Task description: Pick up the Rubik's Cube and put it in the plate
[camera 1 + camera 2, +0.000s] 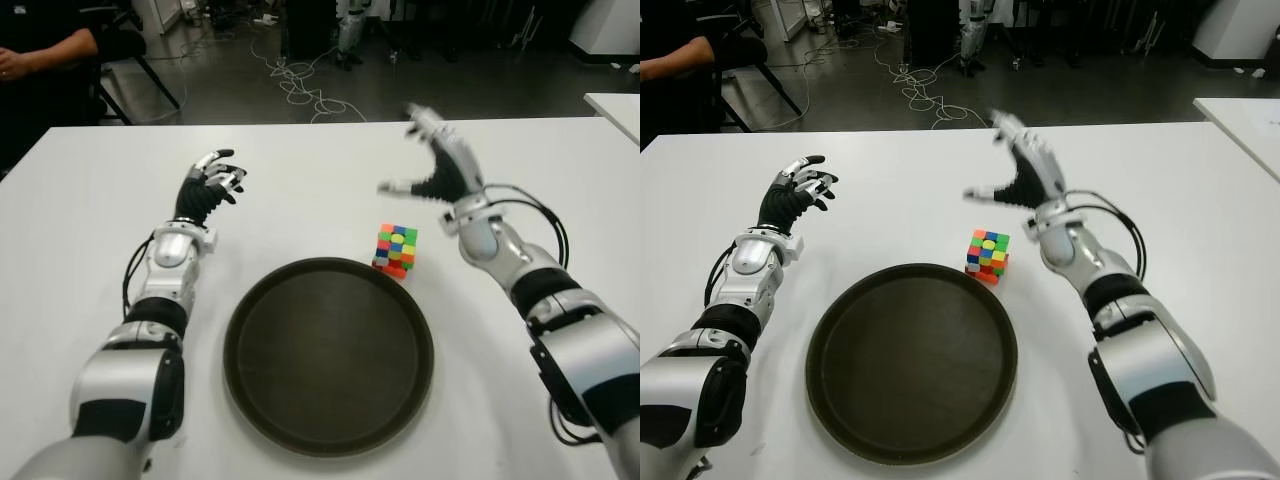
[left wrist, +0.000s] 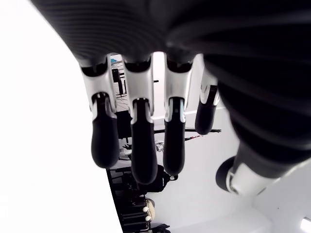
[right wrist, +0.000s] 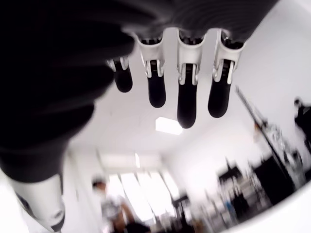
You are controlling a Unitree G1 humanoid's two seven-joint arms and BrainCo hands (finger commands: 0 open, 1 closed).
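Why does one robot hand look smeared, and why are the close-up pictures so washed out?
Left eye view: the right robot hand is motion-blurred, while the Rubik's Cube stays sharp. Right wrist view: a ceiling lamp glares behind the fingers. Left wrist view: the white table is overexposed.

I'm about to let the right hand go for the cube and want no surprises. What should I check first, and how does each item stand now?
1. Right hand open, holding nothing: ok.
2. Rubik's Cube on the table, nothing on top of it: ok.
3. Right hand over the cube: not ok; it shows raised beyond it, towards the table's far side.
4. Plate holds nothing: ok.
5. Cube clear of the plate rim: cannot tell; it sits right at the far-right edge.
6. Left hand open, left of the plate, out of the way: ok.
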